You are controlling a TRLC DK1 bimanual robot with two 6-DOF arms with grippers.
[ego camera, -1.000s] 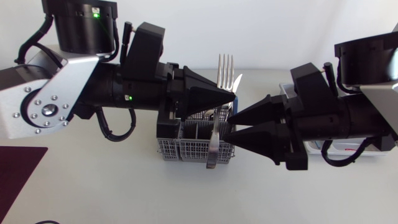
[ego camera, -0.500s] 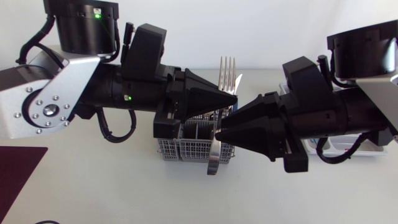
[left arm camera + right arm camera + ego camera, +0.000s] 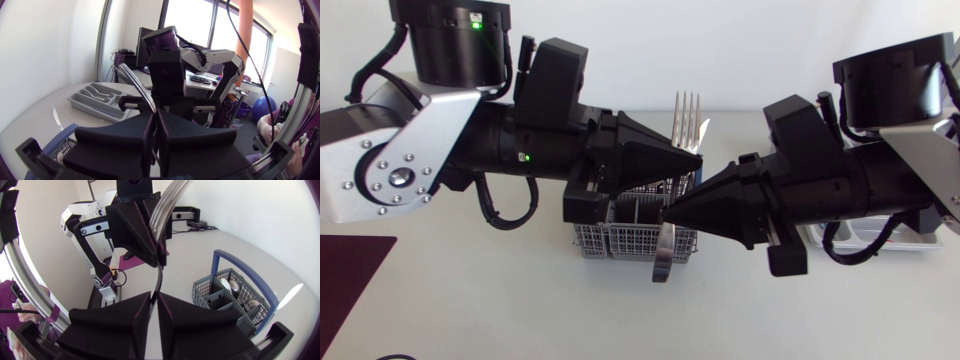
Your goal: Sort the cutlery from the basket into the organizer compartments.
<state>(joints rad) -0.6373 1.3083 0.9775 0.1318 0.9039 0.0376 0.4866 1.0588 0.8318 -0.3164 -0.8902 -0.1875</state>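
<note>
Fork (image 3: 686, 115) between left fingers (image 3: 650, 150), right fingers (image 3: 712, 205)

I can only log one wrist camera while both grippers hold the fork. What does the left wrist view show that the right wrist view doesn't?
Only the left wrist view shows the grey organizer, lying beyond the basket. Only the right wrist view shows the spoons inside the basket's compartments. Both show the fork running from one gripper to the other, with the left gripper and the right gripper each shut on it, and the basket's blue handle.
</note>
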